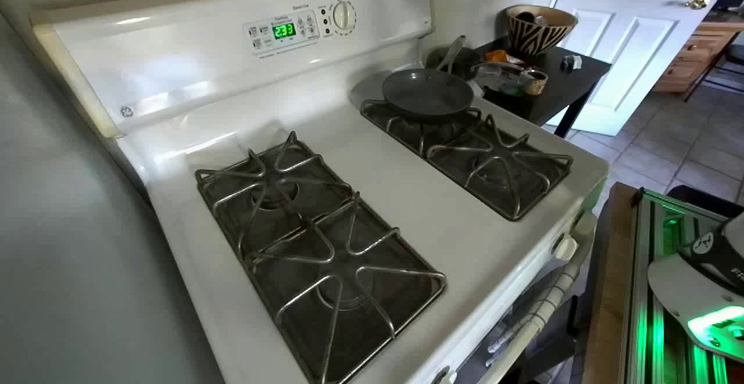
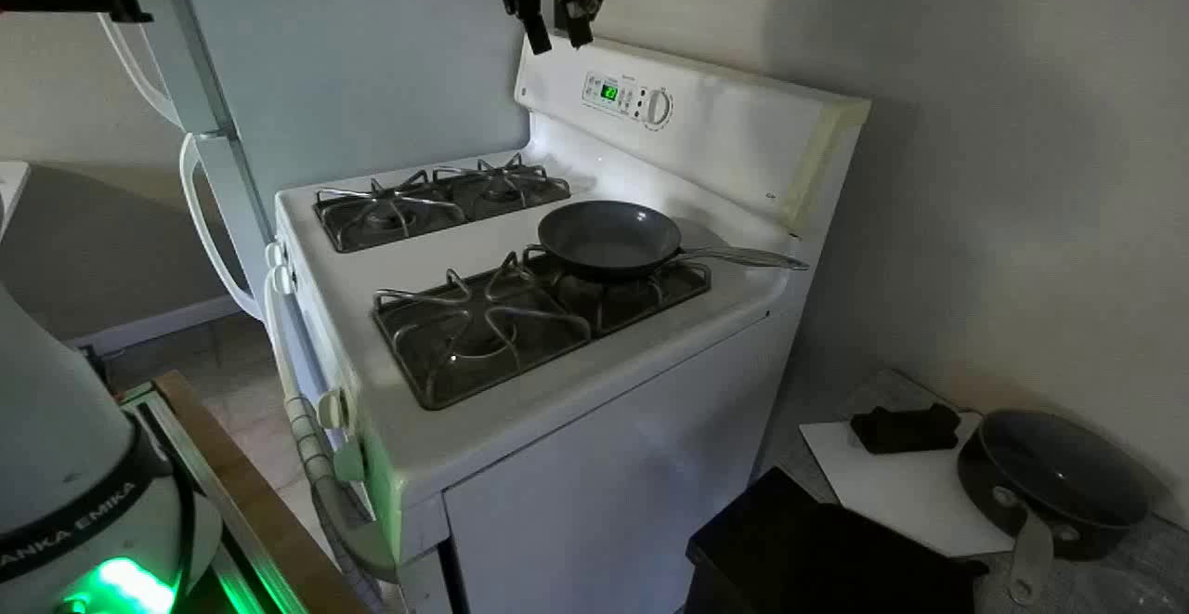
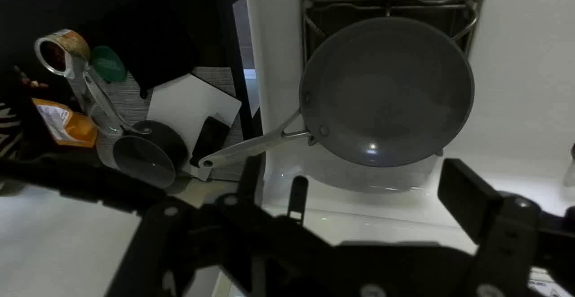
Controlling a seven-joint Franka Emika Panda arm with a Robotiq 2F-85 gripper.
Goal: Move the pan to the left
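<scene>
The white stove (image 1: pixel 395 198), clock (image 1: pixel 283 31) reading 2:33, bears the pan (image 2: pixel 608 238). In an exterior view the robot arm (image 2: pixel 56 428) reads "ANKA EMIKA", cut short; the gripper (image 2: pixel 558 38) gapes wide, empty.

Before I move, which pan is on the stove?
The shallow frying pan, set over a rear burner; the deeper saucepan stands off the stove, beside it.

A kitchen, judging by the gas stove (image 1: pixel 381 183) and refrigerator (image 2: pixel 362 66)
</scene>
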